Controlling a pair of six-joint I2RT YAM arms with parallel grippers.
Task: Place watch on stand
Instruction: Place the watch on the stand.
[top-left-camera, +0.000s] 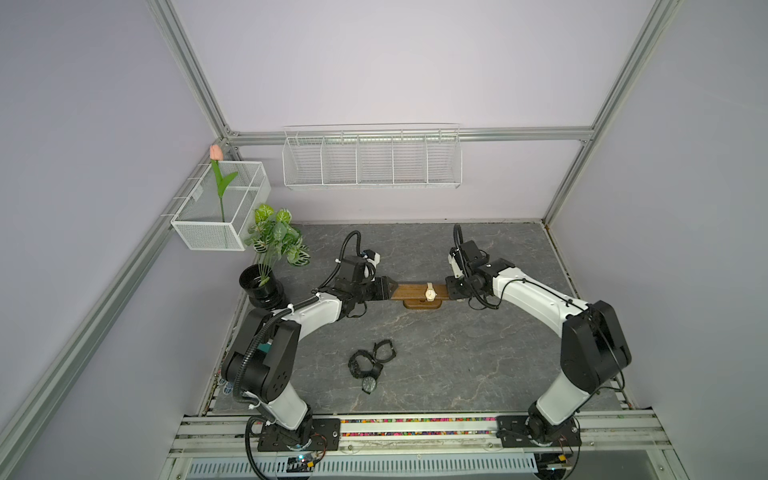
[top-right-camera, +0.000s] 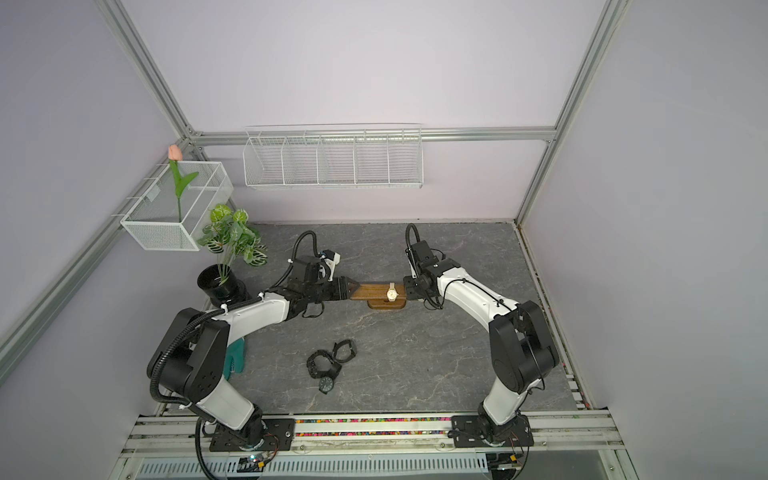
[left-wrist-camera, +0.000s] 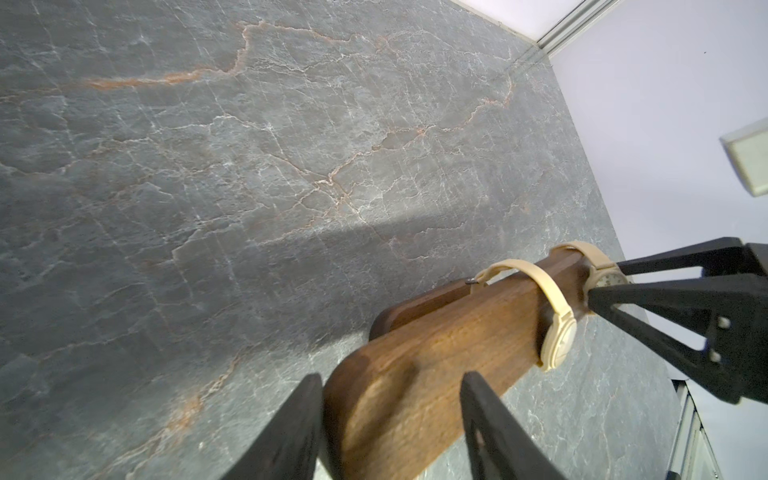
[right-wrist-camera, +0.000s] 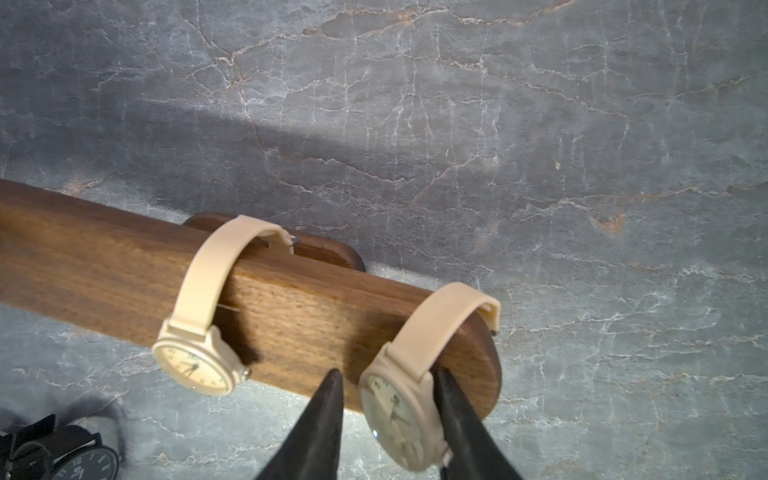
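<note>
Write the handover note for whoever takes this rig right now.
Left claw: straddles the left end of the stand; grip unclear.
Right claw: flanks the case of the end watch; a slim gap shows at one finger, so grip unclear.
Done: middle watch hangs on the bar; the end watch has its strap looped over the bar's right end.
To do: black watches lie on the table, not yet placed.
</note>
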